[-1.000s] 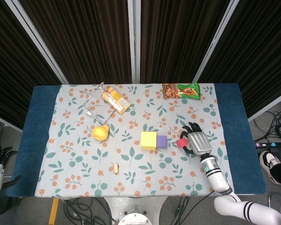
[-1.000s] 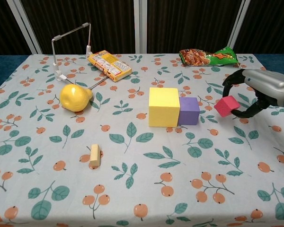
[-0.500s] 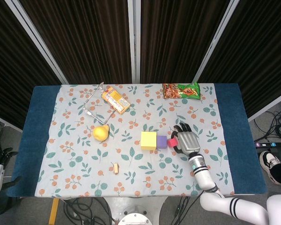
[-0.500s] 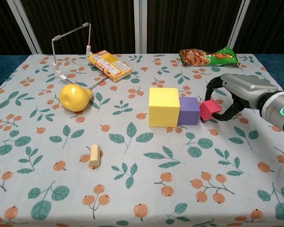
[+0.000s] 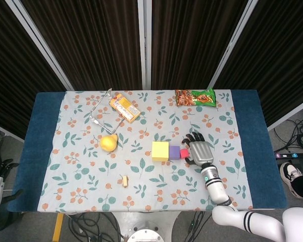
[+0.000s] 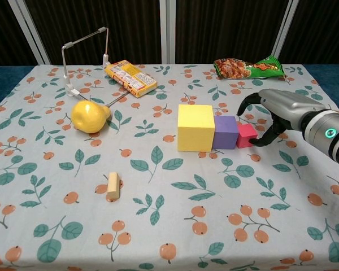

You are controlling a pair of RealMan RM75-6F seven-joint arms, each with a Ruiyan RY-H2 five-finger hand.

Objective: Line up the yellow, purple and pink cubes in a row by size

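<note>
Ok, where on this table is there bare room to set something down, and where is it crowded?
Bare cloth runs along the near edge of the table, below the small tan block and the yellow cube. It is crowded where the right hand meets the pink cube beside the purple cube, and around the pear, wire stand and snack box.

- The cubes (image 6: 214, 131) form a low barrier mid-table, with the right hand (image 6: 271, 116) against their right end.
- Bare cloth (image 6: 175, 226) lies open nearer the robot, save one small block (image 6: 113, 185).
- Pear (image 6: 90, 116), wire stand (image 6: 82, 59) and box (image 6: 130, 77) crowd the far left.
</note>
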